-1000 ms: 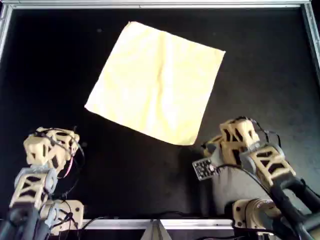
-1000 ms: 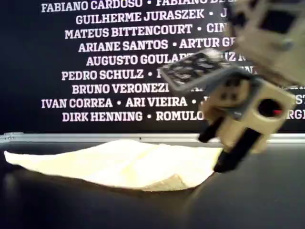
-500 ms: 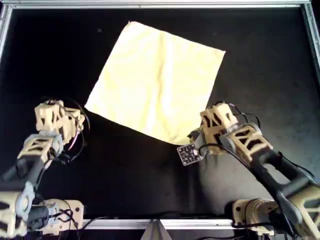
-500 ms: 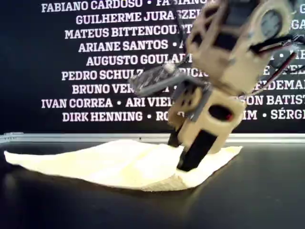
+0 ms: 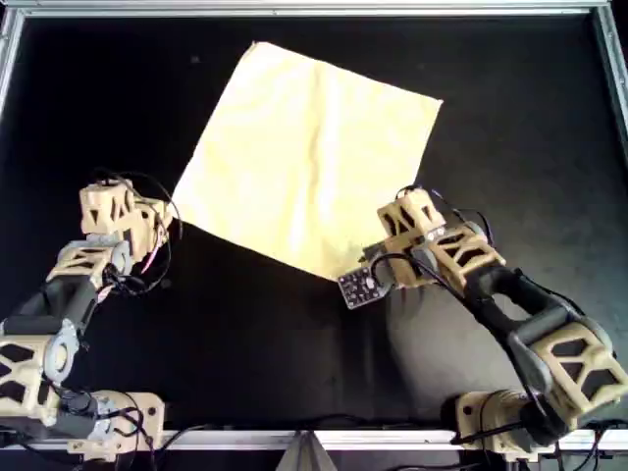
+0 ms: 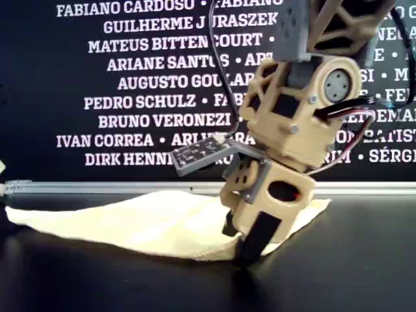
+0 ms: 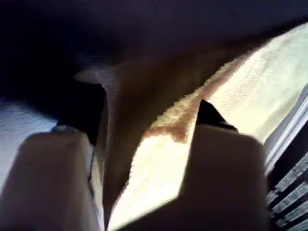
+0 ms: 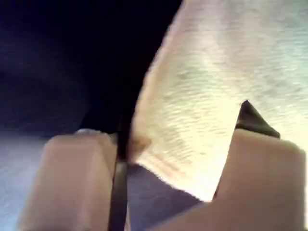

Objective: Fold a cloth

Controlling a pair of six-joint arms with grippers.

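**Both tools set at the near corners of the cloth**

The cloth (image 5: 309, 157) lies flat on the black worktop (image 5: 530, 118), turned like a diamond. In the overhead view the left tool (image 5: 162, 224) is placed at its left corner, the right tool (image 5: 388, 257) at its lowest corner. Both are spread apart with a cloth corner between the jaws; nothing is gripped yet
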